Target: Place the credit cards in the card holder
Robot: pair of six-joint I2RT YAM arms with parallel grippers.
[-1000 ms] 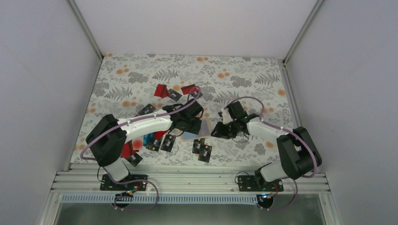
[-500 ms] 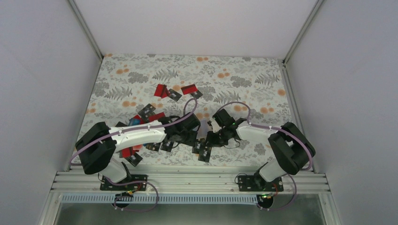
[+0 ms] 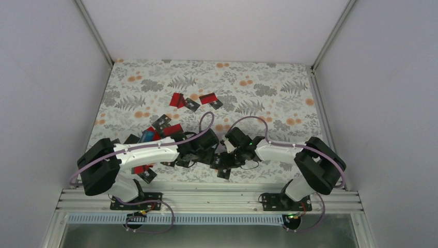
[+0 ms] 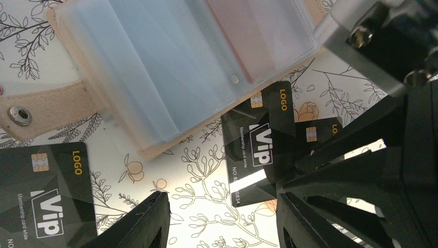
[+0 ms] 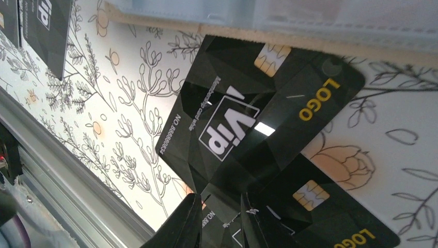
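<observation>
1. Credit cards: by judgement thin, stiff, light and slick. They lie flat on the counter and are best taken at a corner raised where one overlaps another.
2. Count from above: red cards at least four, black cards at least five, blue card one. The arms hide others.
3. Card holder, one: soft, light and likely to slide. It lies open beside two black cards.
4. Left pincer: spread and empty. Right pincer: nearly together at a black card's corner; I cannot tell whether it grips.

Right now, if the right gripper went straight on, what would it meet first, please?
Probably the black VIP card just ahead of the right gripper; the card holder lies beyond it.
</observation>
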